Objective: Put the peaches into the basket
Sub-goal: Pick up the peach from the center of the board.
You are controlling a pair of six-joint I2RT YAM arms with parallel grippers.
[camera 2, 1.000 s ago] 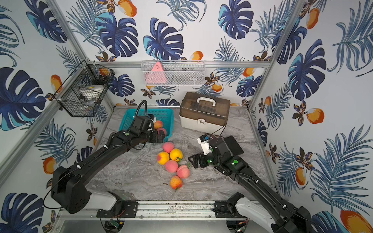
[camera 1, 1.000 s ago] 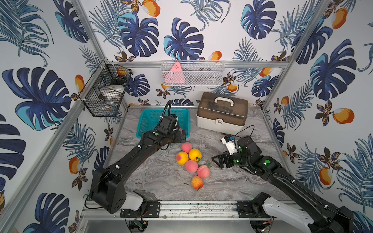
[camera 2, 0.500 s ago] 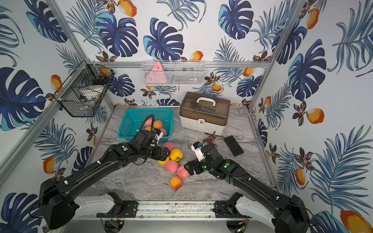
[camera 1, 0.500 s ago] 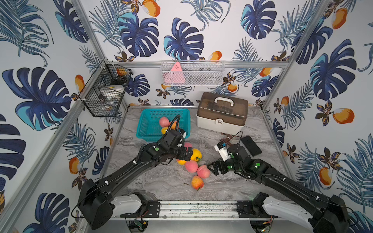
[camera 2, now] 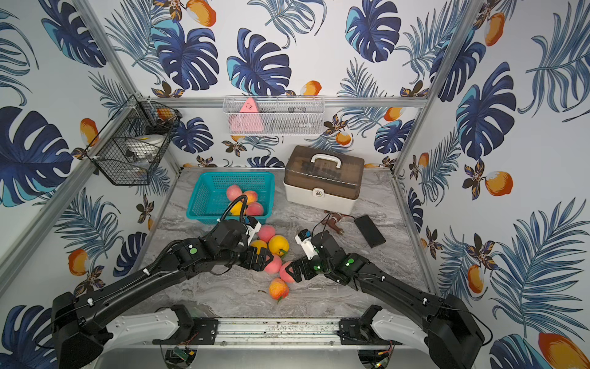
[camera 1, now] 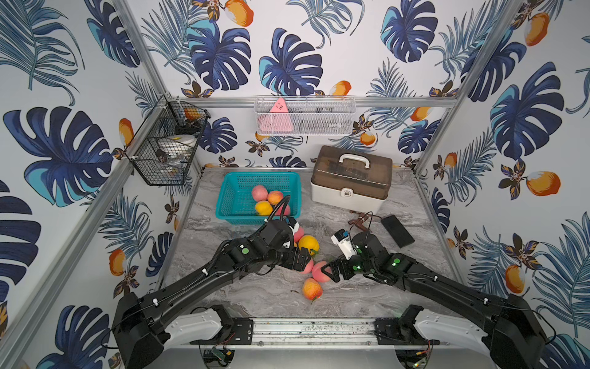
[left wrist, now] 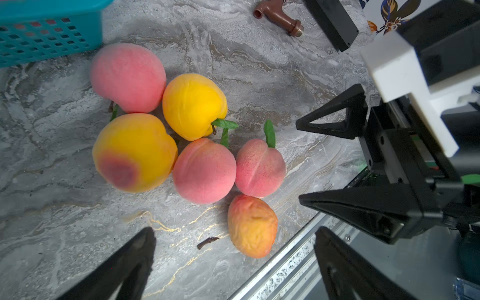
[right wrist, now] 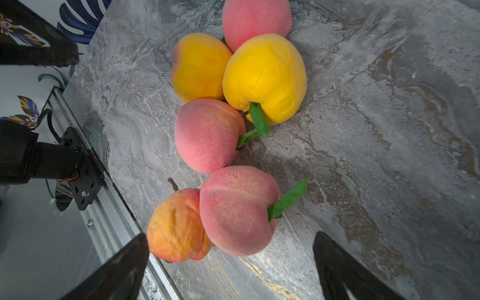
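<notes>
- A black wire basket (camera 1: 166, 150) hangs on the left wall, well apart from the fruit.
- The teal basket (camera 1: 230, 195) stands at the far left of the marble table (camera 1: 367, 297). Four peaches (camera 1: 259, 193) lie in its right half.
- The left gripper (left wrist: 233, 233) hangs over the left side of the loose fruit. Its jaws are spread wide and nothing is between them. In both top views it hides part of the yellow-orange peach (left wrist: 133, 153).
- Six loose peaches lie in a tight cluster on the table, just on the near side of the basket and touching one another. The first pink peach (left wrist: 127, 78) is closest to the basket, and the yellow peach (left wrist: 193, 106) is beside it.
- The right gripper (right wrist: 231, 235) also has wide, empty jaws. Its tips point at the pink peach with a leaf (left wrist: 259, 168), and the left wrist view shows a small gap between them. The wrinkled orange peach (right wrist: 176, 226) touches this fruit on the near side.
- On the right lie a brown tap (left wrist: 278, 17) and a flat black device (camera 1: 397, 230). A storage box (camera 1: 351, 179) stands behind them.
</notes>
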